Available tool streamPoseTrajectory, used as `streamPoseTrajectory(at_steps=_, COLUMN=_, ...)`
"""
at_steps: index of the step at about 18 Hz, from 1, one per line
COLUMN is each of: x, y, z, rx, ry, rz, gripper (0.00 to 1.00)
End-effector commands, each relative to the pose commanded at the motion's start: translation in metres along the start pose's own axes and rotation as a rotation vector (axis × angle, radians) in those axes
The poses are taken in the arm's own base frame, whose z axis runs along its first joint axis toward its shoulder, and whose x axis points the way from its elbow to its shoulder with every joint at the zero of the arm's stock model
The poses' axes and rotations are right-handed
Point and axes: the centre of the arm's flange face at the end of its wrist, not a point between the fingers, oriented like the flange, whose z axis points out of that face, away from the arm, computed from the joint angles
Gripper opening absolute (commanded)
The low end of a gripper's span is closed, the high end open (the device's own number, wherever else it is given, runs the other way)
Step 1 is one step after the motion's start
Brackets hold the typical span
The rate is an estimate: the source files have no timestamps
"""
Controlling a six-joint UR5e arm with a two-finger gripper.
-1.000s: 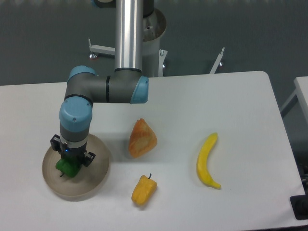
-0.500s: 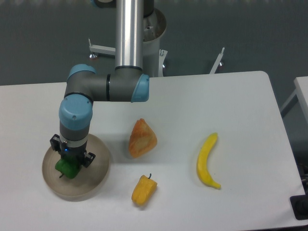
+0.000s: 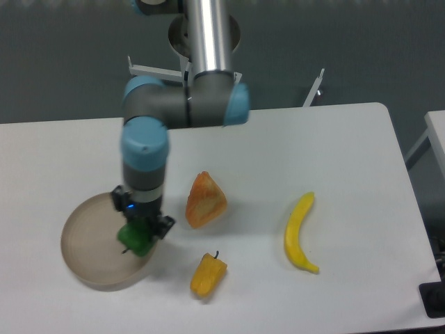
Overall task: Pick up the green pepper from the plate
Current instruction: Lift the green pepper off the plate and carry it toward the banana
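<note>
Shifted right, end effector (image 3: 141, 233) gripping green pepper (image 3: 135, 240), stem down-left

Illumination is even, diffuse and overhead. The white matte table (image 3: 334, 139) is bright but not overexposed. Soft, short shadows lie beneath the curved yellow banana (image 3: 300, 232) and the round beige-grey plate (image 3: 83, 243). A vertical highlight runs along the polished silver arm tube (image 3: 208, 35). Focus is slightly soft throughout; the dark background is dim.
</note>
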Motion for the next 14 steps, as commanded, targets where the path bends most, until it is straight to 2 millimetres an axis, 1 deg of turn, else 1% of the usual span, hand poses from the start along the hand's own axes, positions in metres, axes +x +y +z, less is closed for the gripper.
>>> streamPoseTrajectory(at_steps=1, x=-0.009, y=0.010, z=-0.006, rx=-0.004, ry=-0.011, rz=0.033, gripper=0.32)
streamPoseTrajectory(at_steps=4, x=-0.047, y=0.043, z=-0.019, rx=-0.007, ry=-0.034, rz=0.108, gripper=0.32)
streamPoseTrajectory(at_steps=7, x=-0.070, y=0.067, z=-0.022, rx=-0.047, ry=-0.061, rz=0.152, gripper=0.32)
streamPoseTrajectory(at_steps=9, x=-0.079, y=0.078, z=-0.026, rx=-0.071, ry=-0.076, rz=0.175, gripper=0.32)
streamPoseTrajectory(at_steps=12, x=-0.086, y=0.085, z=-0.035, rx=-0.084, ry=-0.101, rz=0.169, gripper=0.32)
streamPoseTrajectory(at_steps=14, x=-0.088, y=0.086, z=-0.040, rx=-0.084, ry=-0.112, rz=0.167, gripper=0.32)
